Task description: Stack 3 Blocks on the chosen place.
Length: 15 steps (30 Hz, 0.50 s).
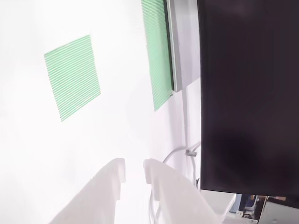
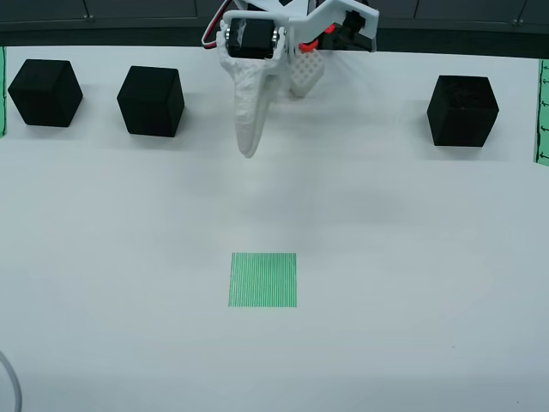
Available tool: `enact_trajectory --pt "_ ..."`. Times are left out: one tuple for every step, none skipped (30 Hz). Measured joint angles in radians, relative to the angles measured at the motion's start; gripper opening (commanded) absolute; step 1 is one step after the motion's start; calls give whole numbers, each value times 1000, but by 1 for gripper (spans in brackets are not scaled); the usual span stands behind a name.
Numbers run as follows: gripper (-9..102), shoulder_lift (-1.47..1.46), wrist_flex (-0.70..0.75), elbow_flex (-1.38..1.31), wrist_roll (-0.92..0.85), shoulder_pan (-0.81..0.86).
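Three black blocks stand along the far side of the white table in the view from above: one at the far left, one beside it, one at the right. The chosen place, a green-striped square, lies bare in the middle. My white gripper hangs between the left pair and the right block, pointing down, touching no block. In the view that rides on the gripper, its fingers stand slightly apart with nothing between them, and the green square lies ahead to the upper left.
A long green-striped strip lies beside a grey-edged large black panel. A white cable runs near the panel. Green strips mark the table's right edge and left edge. Another cable curls at the front left.
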Motion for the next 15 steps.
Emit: enact_trajectory --pt "0 -51 8 -52 0 21" --pt "0 -104 18 -106 0 44" --pt "0 -161 34 -160 0 67" --pt "0 -216 51 -218 0 97" --pt "0 -275 72 -276 0 124" --pt "0 -333 98 -337 0 149" --pt "0 -394 129 -402 0 178" --pt "0 -457 155 -462 0 204" --pt "0 -520 190 -525 -15 236" --pt "0 -586 227 -589 -44 261" --pt "0 -647 259 -647 -83 285" --pt "0 -707 302 -704 -135 304" --pt "0 -772 345 -759 -207 319" --pt "0 -831 383 -804 -279 342" --pt "0 -890 422 -845 -344 373"
